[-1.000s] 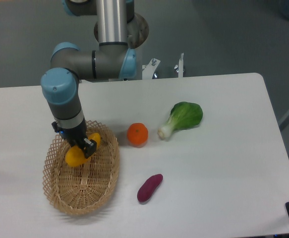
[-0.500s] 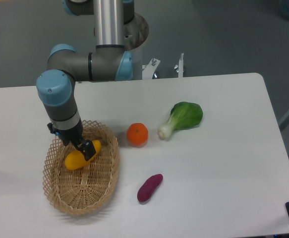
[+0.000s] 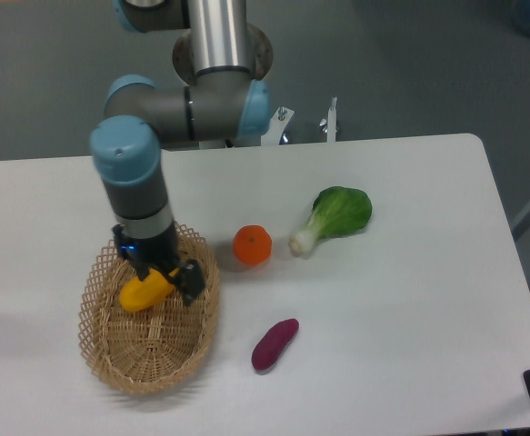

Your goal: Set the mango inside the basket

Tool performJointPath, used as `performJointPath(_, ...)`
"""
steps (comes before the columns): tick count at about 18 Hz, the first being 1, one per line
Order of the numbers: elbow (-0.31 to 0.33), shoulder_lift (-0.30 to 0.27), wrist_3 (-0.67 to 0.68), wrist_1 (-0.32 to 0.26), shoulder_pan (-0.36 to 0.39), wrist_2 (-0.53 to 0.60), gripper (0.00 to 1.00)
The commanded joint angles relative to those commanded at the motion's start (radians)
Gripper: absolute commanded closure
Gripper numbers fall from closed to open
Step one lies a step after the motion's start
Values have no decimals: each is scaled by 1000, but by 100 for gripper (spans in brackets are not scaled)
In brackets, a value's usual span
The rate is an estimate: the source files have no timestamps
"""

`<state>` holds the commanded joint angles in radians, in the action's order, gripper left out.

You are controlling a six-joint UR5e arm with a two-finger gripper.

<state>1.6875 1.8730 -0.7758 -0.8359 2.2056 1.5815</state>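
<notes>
The mango (image 3: 146, 291) lay inside the wicker basket (image 3: 110, 359) near the table's front-left corner, so the gripper (image 3: 175, 274) stood wide, apparently releasing it.

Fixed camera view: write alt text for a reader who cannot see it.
A yellow mango lies inside a wicker basket at the table's left, with the robot's gripper just above it. An orange, a leafy green vegetable and a purple sweet potato lie outside the basket.

The gripper (image 3: 168, 273) let go and swung right; the mango (image 3: 145, 290) settled in the basket (image 3: 101, 350).
</notes>
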Motion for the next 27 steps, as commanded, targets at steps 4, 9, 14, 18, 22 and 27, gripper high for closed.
performJointPath(4, -54, -23, -121, -110, 107, -9, 0)
performJointPath(9, -126, -41, -338, -244, 250, -34, 0)
performJointPath(14, -134, -57, -545, -293, 377, -66, 0)
performJointPath(18, -132, -58, -661, -295, 430, -69, 0)
performJointPath(22, -132, -58, -695, -295, 454, -69, 0)
performJointPath(27, -132, -60, -704, -295, 465, -80, 0)
